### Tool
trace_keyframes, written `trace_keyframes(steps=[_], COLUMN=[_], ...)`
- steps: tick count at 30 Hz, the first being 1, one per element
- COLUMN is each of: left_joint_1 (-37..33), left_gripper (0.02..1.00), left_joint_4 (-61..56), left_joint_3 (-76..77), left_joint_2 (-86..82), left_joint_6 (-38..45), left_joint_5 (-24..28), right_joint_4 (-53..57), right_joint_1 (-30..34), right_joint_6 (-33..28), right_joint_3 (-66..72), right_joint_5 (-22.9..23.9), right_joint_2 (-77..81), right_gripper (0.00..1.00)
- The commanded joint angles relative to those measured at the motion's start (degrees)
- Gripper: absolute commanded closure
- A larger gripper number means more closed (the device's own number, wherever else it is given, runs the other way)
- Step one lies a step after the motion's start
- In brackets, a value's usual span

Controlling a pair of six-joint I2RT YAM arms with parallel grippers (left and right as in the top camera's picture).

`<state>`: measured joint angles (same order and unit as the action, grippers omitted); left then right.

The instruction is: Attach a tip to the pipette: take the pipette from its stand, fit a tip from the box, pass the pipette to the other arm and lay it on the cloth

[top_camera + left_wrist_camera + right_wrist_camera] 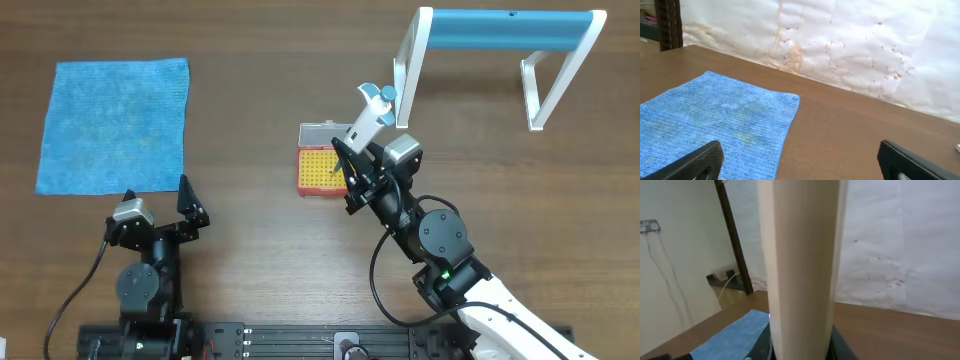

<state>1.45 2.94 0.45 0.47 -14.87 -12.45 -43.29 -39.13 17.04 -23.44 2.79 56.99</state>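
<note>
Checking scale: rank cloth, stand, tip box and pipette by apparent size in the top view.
1. Cloth and stand: alike in spread, stand raised nearer the camera, so unranked.
2. Tip box.
3. Pipette, smallest though held up nearer the camera.

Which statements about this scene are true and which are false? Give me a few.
1. The right gripper holds the pipette. True.
2. The pipette hangs on its stand. False: it is off the stand, held near the tip box.
3. The left gripper is open and holds nothing. True.
4. The blue cloth lies under the stand. False: it lies far from the stand, near the left gripper.
</note>
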Motion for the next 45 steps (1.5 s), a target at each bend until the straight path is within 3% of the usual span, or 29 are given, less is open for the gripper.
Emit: trace_keyframes(steps=[1,4,7,10,14,15,18,22,24,27,30,32,37,39,42,45], left_joint_1=[0.1,0.1,0.1,0.1,0.1,0.1,0.1,0.1,0.1,0.1,0.1,0.1,0.1,0.1,0.1,0.1], left_gripper=[0.023,0.023,0.023,0.023,0.023,0.023,0.023,0.025,0.023,0.023,0.023,0.023,0.023,0.023,0.023,0.058], left_joint_4=[0.2,0.2,0.2,0.2,0.2,0.2,0.2,0.2,0.2,1.1,0.5,0.2,-7.4,-17.2,-15.5,-13.9], left_joint_3=[-0.1,-0.1,-0.1,-0.1,-0.1,-0.1,-0.1,-0.1,-0.1,-0.1,-0.1,-0.1,-0.1,0.0,3.6,8.1], left_joint_2=[-0.3,-0.3,-0.3,-0.3,-0.3,-0.3,-0.3,-0.3,-0.3,-0.2,0.2,0.2,0.3,0.3,2.2,9.1], left_joint_6=[0.3,0.3,0.3,0.3,0.3,0.3,0.3,0.3,-3.1,-25.0,-42.6,-46.1,-51.6,-56.5,-58.4,-58.4], left_joint_5=[-0.9,-0.9,-0.9,-0.9,-0.9,-0.9,-0.9,-0.9,4.3,20.5,26.7,27.2,36.0,41.4,48.5,58.0], right_joint_4=[-0.7,-0.9,-0.8,-0.5,4.0,5.2,6.2,6.8,7.3,7.1,7.1,7.1,7.1,7.1,7.3,7.3], right_joint_1=[-0.3,-0.4,-0.4,-0.4,-0.4,-0.4,0.2,0.7,0.7,0.7,0.7,0.7,0.7,0.7,0.7,0.8], right_joint_6=[1.4,2.1,9.4,18.8,24.3,25.7,39.8,42.9,41.8,40.8,46.6,46.8,46.3,44.8,44.8,44.6], right_joint_3=[-0.3,-0.3,-0.3,-0.3,-0.3,-0.3,-0.3,-0.2,-0.2,-0.2,-0.2,-0.2,-0.2,-0.2,-0.3,-0.3], right_joint_5=[-2.6,-3.3,-4.7,-10.8,-15.7,-15.8,-14.2,-13.8,-13.7,-12.3,-13.5,-15.7,-20.8,-26.7,-33.5,-36.5], right_joint_2=[-0.6,-0.7,-0.6,-0.6,-0.6,-0.6,-0.6,-0.5,-0.5,-0.1,-0.1,-0.1,-0.1,-0.1,0.4,1.6], right_gripper=[0.928,0.928,0.93,0.928,0.928,0.925,0.925,0.928,0.928,0.928,0.928,0.928,0.925,0.928,0.928,0.928])
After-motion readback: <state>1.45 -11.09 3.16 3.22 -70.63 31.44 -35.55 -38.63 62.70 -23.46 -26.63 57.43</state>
